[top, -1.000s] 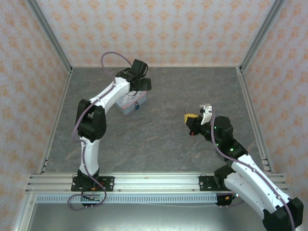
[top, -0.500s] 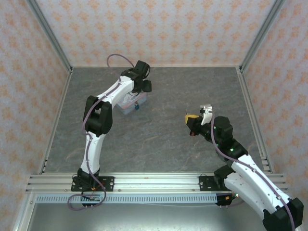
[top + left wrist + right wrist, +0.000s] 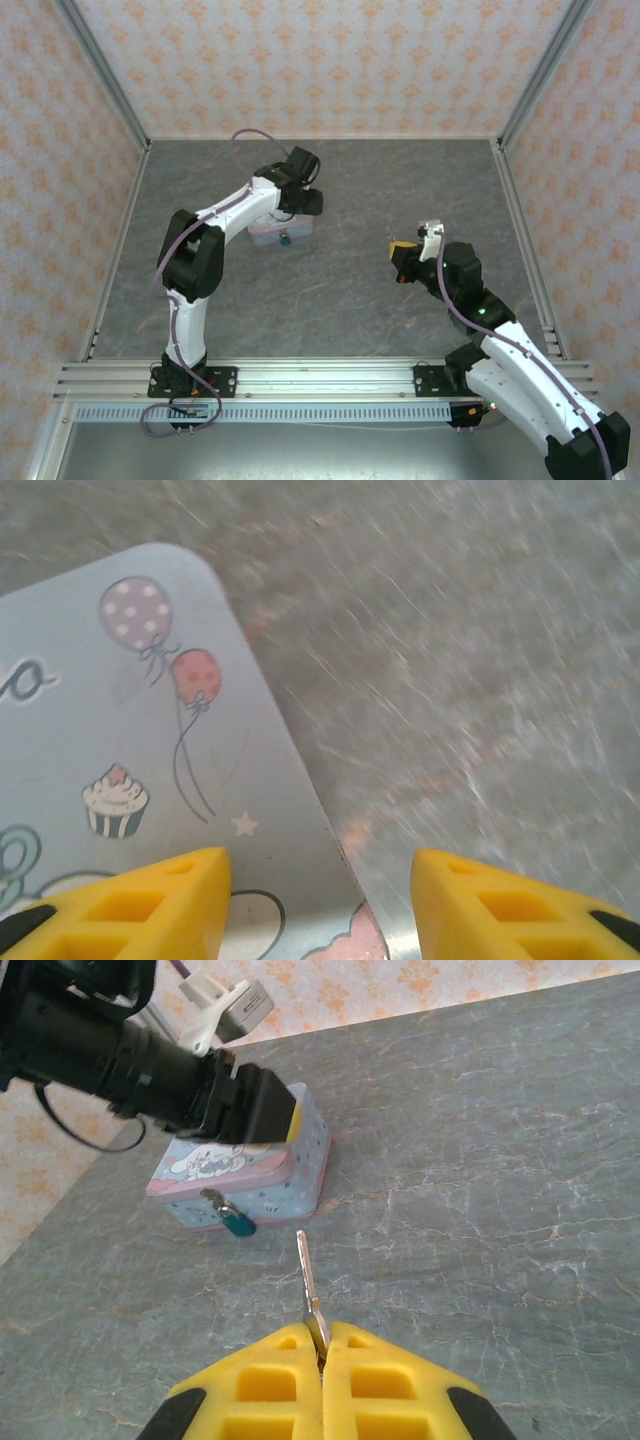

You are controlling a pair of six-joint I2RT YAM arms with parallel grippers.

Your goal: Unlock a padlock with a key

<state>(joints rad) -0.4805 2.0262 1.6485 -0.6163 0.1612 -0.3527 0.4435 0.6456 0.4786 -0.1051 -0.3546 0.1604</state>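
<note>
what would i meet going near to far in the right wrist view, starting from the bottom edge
right pincer → key, pinched in its tips → padlock → tin, with the padlock on its front wall

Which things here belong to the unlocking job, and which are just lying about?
Job: key in right end effector; padlock on the tin; left end effector over the tin.
Just there: table, patterned walls, frame rail.

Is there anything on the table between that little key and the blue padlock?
No: the right wrist view shows bare grey table between the key and the padlock.
</note>
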